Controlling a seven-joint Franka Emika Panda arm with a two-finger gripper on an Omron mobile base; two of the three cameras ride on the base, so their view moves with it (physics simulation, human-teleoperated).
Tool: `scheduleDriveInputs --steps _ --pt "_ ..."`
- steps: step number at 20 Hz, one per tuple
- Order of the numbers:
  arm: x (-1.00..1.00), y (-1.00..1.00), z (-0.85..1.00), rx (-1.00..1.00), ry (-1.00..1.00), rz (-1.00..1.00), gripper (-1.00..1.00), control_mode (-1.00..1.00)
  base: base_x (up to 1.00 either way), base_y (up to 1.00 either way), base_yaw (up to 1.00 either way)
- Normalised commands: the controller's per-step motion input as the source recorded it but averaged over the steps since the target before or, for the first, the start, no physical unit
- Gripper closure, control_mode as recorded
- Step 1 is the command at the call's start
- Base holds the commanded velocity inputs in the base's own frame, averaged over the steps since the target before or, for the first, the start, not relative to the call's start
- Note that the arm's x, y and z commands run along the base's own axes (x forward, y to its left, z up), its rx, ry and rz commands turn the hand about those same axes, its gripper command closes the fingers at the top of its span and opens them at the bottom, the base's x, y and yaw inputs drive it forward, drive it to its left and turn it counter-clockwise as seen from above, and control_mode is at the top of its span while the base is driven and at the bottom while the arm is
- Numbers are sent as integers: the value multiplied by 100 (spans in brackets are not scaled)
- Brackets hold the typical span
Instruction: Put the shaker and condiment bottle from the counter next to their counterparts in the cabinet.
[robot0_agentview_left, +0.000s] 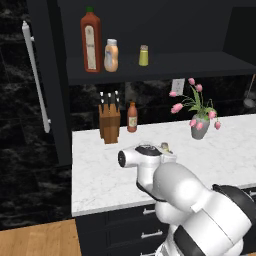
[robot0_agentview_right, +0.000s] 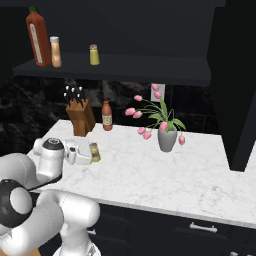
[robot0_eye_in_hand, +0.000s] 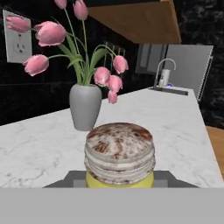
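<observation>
Where the white marble counter (robot0_agentview_right: 165, 175) runs with its faint grey veining, the gripper (robot0_agentview_right: 89, 152) reaches out level above the stone, its jaws drawn in tight on the shaker (robot0_agentview_right: 95, 152), a tiny yellow-green cylinder with a darker cap. In the hand view the shaker (robot0_eye_in_hand: 119, 157) sits right at the fingers: its cap is a ribbed, stacked disc, mottled grey and brown, with a strip of glossy yellow body below it. It stands upright, long axis vertical, cap up. From the left base view only the cap end of the shaker (robot0_agentview_left: 164, 147) peeps past the white wrist.

Up on the dark, matte shelf of the black cabinet (robot0_agentview_left: 160, 66) the condiment bottle (robot0_agentview_left: 111, 55) stands upright, squat and peach-orange with rounded shoulders and a pale cap, just beside the tall red sauce bottle (robot0_agentview_left: 90, 42) with its green cap and pale label. The twin yellow shaker (robot0_agentview_left: 143, 55) with a tan cap stands a little to the right of them, apart. The cabinet door carries a long white bar handle (robot0_agentview_left: 35, 75).

On the counter by the dark wall stand a wooden knife block (robot0_agentview_left: 109, 124) with dark-handled knives, a slim red-brown bottle (robot0_agentview_left: 132, 117) next to it, and a smooth grey vase (robot0_agentview_left: 200, 127) of pink tulips, rounded and tapering toward its foot
</observation>
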Motion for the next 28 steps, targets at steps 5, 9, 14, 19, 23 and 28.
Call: scheduleDriveInputs --steps 5,9,14,19,23,28 --pt "-1 -12 40 0 0 15 100 -100 0 0 0" --pt "0 -14 42 0 0 13 100 -100 0 0 0" --pt "-1 -12 42 2 0 13 100 -100 0 0 0" --pt "-2 -5 44 1 0 13 100 -100 0 0 0" --pt "-1 0 37 0 0 13 100 -100 0 0 0" --pt "-9 0 31 0 0 16 100 -100 0 0 0"
